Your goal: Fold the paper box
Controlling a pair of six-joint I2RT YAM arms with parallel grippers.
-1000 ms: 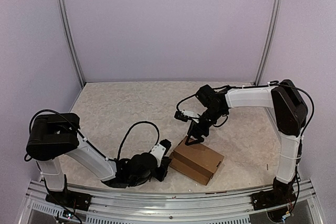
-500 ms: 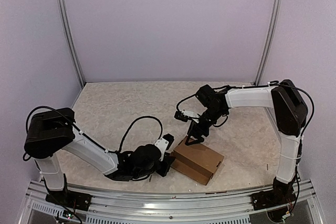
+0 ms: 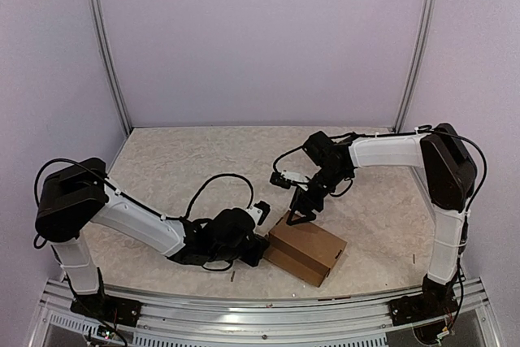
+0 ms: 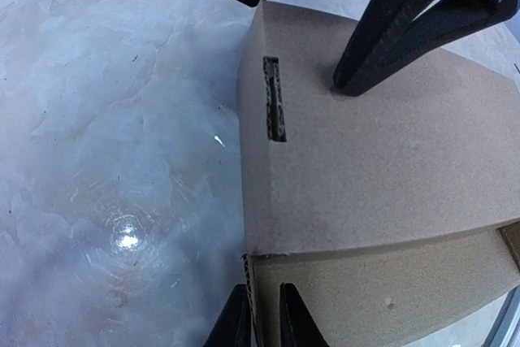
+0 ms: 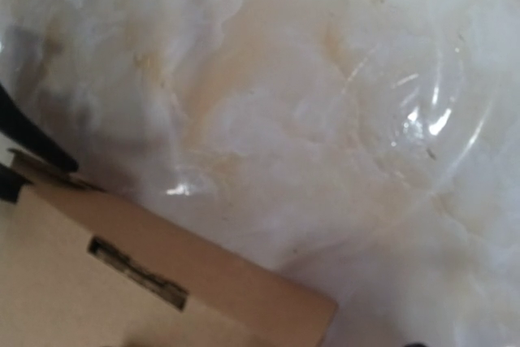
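This is a robotics lab test cell rather than a home or shop. Plain lilac wall panels [image 3: 260,38] close in the back and both sides, joined by bare aluminium posts [image 3: 106,46]. Two white-and-black robot arms, the left arm [image 3: 138,229] and the right arm [image 3: 390,150], are bolted to a metal rail [image 3: 244,310] along the near edge, with loose black cables [image 3: 207,188] looping off them. The stone-patterned tabletop [image 3: 179,160] carries a plain brown paper box [image 3: 313,248].
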